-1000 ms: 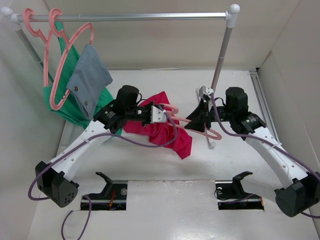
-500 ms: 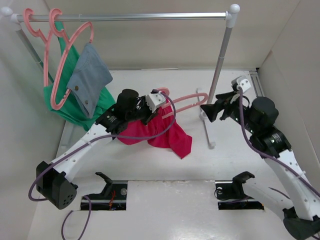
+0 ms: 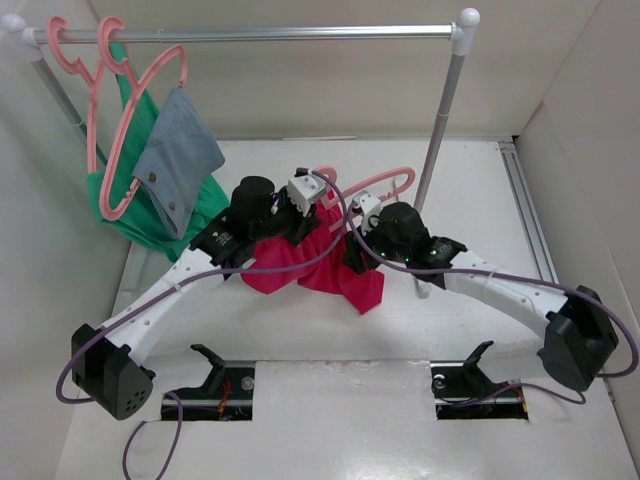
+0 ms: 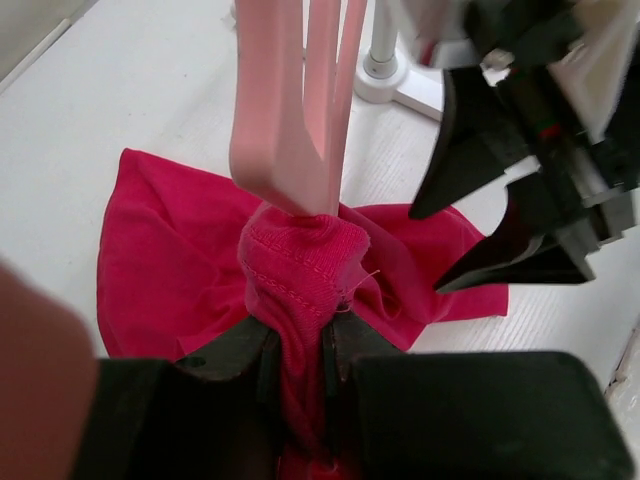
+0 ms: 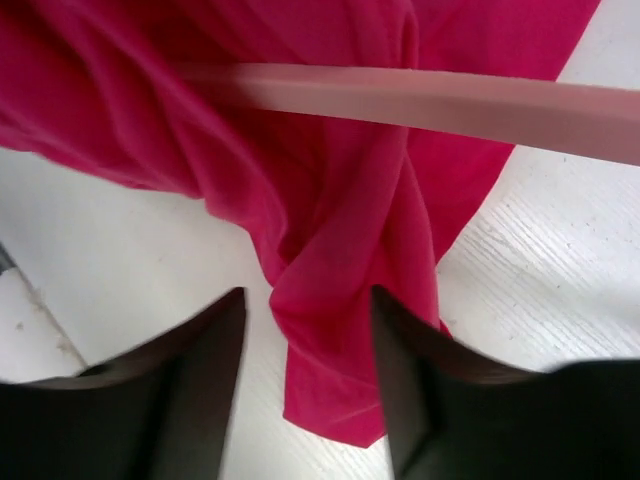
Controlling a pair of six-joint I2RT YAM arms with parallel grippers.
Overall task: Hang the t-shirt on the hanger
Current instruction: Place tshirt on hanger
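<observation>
1. The crimson t-shirt [image 3: 322, 268] lies bunched on the white table [image 3: 300, 335] between the two arms, one gathered end raised off the surface.
2. The salmon-pink hanger [image 3: 378, 184] runs above the cloth toward the right post of the clothes rail [image 3: 260, 33]; in the left wrist view its end meets the knot of red fabric.
3. The left gripper [image 4: 300, 335] is clamped tight on that knot, just below the hanger's end.
4. The right gripper [image 5: 308, 292] hangs over the shirt from the other side, jaws parted about halfway. A drooping fold sits between its fingers [image 5: 200, 360] with bare table showing beside it, and nothing is pinched.
5. At far left, a green garment [image 3: 205, 205] and a grey-blue cloth [image 3: 175, 150] hang from matching pink hangers [image 3: 110, 110] on the rail.
</observation>
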